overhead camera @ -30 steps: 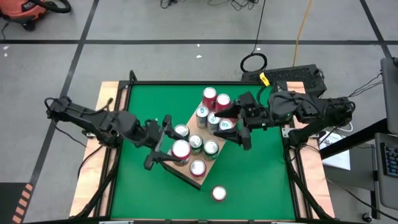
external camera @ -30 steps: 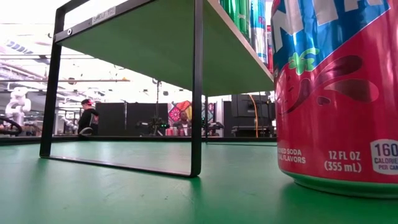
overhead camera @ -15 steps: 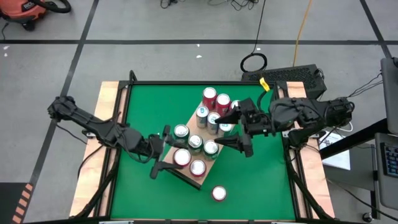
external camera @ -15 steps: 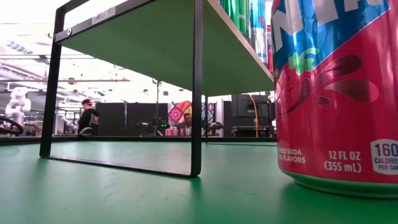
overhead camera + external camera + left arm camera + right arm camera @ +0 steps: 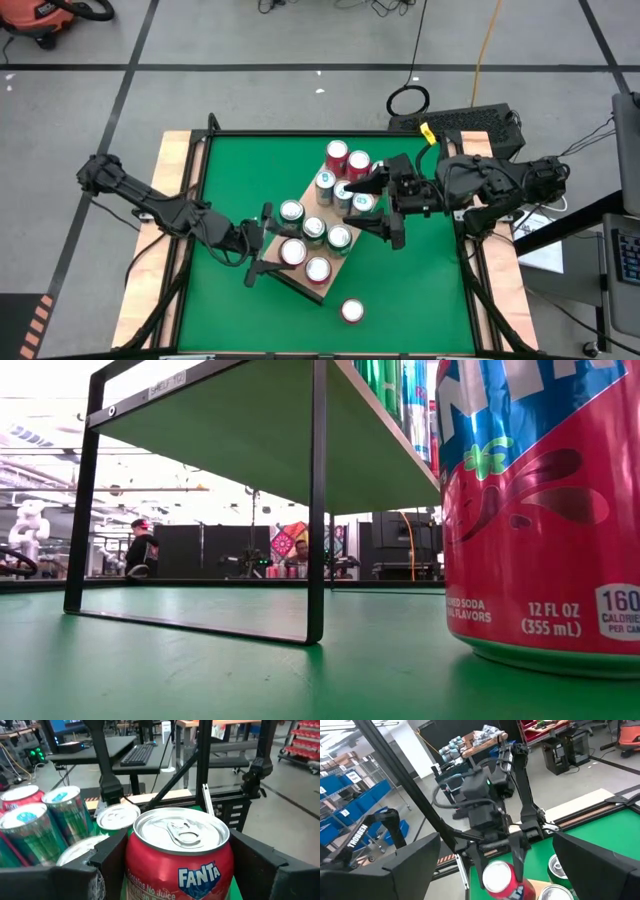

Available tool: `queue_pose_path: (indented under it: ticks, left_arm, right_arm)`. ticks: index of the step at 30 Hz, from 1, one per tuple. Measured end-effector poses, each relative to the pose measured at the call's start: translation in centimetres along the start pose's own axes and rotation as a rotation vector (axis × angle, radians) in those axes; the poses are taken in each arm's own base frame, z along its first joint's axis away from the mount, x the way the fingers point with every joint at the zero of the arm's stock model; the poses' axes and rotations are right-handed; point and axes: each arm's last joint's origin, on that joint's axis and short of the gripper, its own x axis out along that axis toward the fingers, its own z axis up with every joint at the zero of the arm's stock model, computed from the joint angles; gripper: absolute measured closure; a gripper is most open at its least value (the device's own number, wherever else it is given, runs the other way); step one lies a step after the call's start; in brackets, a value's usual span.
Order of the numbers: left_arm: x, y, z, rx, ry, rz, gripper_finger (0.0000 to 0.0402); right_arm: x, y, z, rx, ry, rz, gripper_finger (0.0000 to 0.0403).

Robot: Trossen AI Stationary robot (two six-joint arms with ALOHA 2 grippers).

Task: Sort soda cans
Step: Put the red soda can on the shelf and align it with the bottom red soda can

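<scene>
Several soda cans, red [image 5: 337, 152], teal [image 5: 325, 181] and green [image 5: 314, 230], stand upright on a light wooden board [image 5: 300, 286] raised on a black frame [image 5: 318, 510]. My left gripper [image 5: 280, 252] reaches in from the left and is shut on a red can [image 5: 177, 865] at the board's near end. My right gripper [image 5: 355, 204] hovers open above the teal cans and touches nothing. One more red can [image 5: 352, 311] stands on the green mat near the front edge. My left gripper pinches the red can's side wall [image 5: 135, 865], just under the rim, between its two fingers [image 5: 105, 862]. The fingers come about level from the table's left. The can stands upright; whether its base rests on the board I cannot tell.
The green mat [image 5: 230, 180] has free room on its left and right. Wooden strips and a black frame [image 5: 210, 135] edge the table. In the low view the lone red can [image 5: 545, 510] fills the right side. People stand far off in the room behind.
My left gripper has come down toward the near edge with the red can. The can was held above the others and is now level with its neighbours on the board, still upright between the fingers.
</scene>
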Motion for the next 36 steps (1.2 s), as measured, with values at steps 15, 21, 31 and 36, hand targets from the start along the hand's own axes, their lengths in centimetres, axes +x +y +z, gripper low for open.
queue_pose_path:
  ticks: [15,21,31,36]
  left_arm:
    - [0.2,-0.5,-4.2,-0.079,-0.12,0.0,0.0128]
    - [0.2,-0.5,-5.4,-0.084,-0.135,0.003,0.0128]
    - [0.5,-0.5,-5.9,-0.055,-0.121,0.008,0.0119]
    - [1.0,-0.7,-6.4,-0.048,-0.095,0.007,0.0116]
  right_arm:
    - [0.2,0.2,0.4,0.012,-0.062,-0.008,0.0025]
    - [1.1,0.1,-0.1,0.019,-0.051,-0.027,0.0025]
    - [2.1,0.1,-0.7,0.053,-0.036,-0.035,0.0025]
    - [2.1,0.2,-0.6,0.058,-0.05,-0.028,0.0025]
